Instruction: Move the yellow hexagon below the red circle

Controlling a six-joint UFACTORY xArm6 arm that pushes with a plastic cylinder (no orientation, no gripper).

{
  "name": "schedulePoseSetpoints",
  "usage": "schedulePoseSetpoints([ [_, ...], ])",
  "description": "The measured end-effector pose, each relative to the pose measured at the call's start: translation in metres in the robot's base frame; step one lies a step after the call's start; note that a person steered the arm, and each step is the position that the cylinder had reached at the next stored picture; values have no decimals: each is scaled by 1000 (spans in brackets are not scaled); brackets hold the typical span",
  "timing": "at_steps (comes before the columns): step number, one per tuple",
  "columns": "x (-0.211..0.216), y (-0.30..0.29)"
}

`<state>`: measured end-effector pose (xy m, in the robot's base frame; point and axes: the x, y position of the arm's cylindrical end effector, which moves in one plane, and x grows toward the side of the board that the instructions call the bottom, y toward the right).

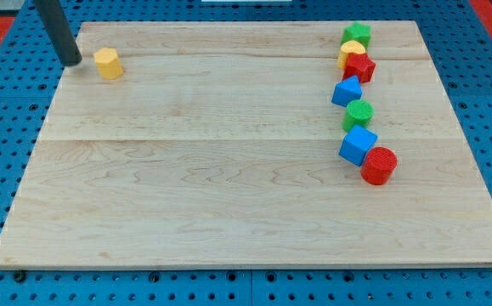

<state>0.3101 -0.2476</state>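
The yellow hexagon (108, 63) sits near the board's top left corner. My tip (72, 62) is just to its left, a small gap apart. The red circle (379, 165) lies at the right side of the board, at the bottom of a column of blocks, far from the hexagon and my tip.
A column of blocks runs down the right side: a green block (357, 35), a yellow block (353, 51), a red block (360, 66), a blue block (347, 91), a green circle (359, 113) and a blue cube (359, 144). The wooden board (229, 187) rests on a blue pegboard.
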Motion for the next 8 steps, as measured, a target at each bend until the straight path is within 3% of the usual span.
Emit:
schedulePoseSetpoints([
  [2,-57,43],
  [3,-8,155],
  [4,69,168],
  [5,-1,165],
  [6,-14,91],
  [8,81,88],
])
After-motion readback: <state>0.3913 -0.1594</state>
